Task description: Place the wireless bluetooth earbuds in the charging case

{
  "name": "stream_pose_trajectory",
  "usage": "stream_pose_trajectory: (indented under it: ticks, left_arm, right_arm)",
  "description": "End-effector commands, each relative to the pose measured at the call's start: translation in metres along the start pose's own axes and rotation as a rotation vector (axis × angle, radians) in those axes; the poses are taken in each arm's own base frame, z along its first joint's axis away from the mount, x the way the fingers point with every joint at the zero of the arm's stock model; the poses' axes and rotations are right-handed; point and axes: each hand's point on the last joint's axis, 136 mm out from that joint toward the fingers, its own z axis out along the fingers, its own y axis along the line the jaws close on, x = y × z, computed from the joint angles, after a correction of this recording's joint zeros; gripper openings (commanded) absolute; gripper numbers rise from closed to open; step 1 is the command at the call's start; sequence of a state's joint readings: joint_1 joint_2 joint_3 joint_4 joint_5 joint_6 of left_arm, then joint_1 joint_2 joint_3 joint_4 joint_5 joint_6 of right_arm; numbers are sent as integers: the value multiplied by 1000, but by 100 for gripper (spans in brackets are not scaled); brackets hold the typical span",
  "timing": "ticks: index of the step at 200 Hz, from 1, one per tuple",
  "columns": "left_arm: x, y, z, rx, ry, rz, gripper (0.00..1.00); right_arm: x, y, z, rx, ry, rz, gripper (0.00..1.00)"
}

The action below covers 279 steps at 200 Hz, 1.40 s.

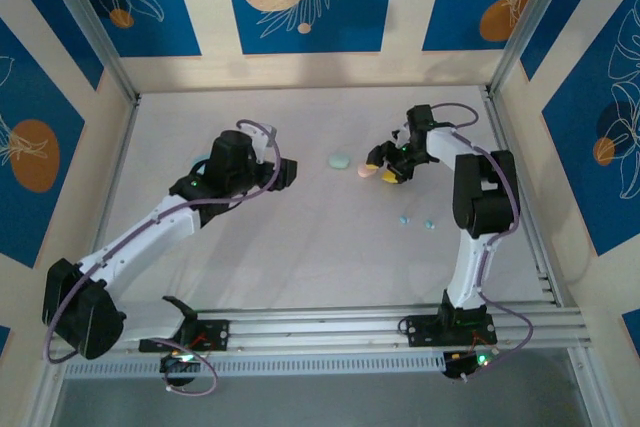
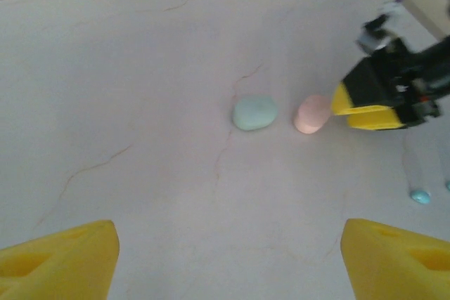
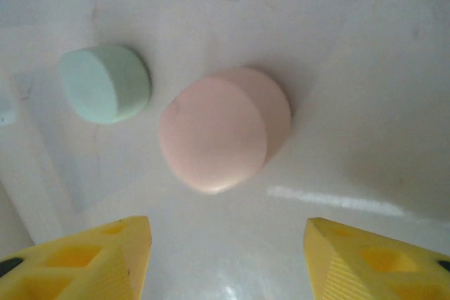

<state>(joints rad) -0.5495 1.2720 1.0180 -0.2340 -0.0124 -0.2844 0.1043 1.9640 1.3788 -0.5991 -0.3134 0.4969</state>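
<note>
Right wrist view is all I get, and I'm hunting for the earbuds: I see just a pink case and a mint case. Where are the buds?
Observer: Two tiny bluish earbuds lie on the table, nearer the arm bases than the right gripper.
Operator: Anything touching them?
Observer: No. They lie apart from the pink case and the mint case.
Operator: And the left arm?
Observer: The left gripper is open, on the mint case's far side, facing both cases.
</note>
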Motion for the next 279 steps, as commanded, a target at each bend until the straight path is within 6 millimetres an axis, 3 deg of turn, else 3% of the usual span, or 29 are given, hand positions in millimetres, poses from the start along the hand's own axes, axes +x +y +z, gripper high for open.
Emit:
stream_pose_trajectory:
  ticks: [1,27,64,110,182,227,279]
  left_arm:
    - [7,36,5,-124,70,-105,83]
    - [29,93,11,-303,169,-189,87]
    - [49,170,11,-507,257,-330,89]
    - [72,234,24,-631,344,-558,89]
    - [82,273,63,-722,420,-699,90]
    - [85,295,71,-805,438,-730,87]
    - [89,303,81,-829,465,-734,85]
  right_arm:
    - [13,15,-34,7,-46,-58,60]
    - [29,35,-57,-10,-84,-117,60]
    - [57,53,-72,-30,-74,-167,60]
    - [80,66,-85,-43,-68,-196,60]
    - [91,68,-94,-38,-62,-190,60]
    - [95,66,-93,-40,-48,-177,60]
    - [96,64,-93,-34,-40,-171,60]
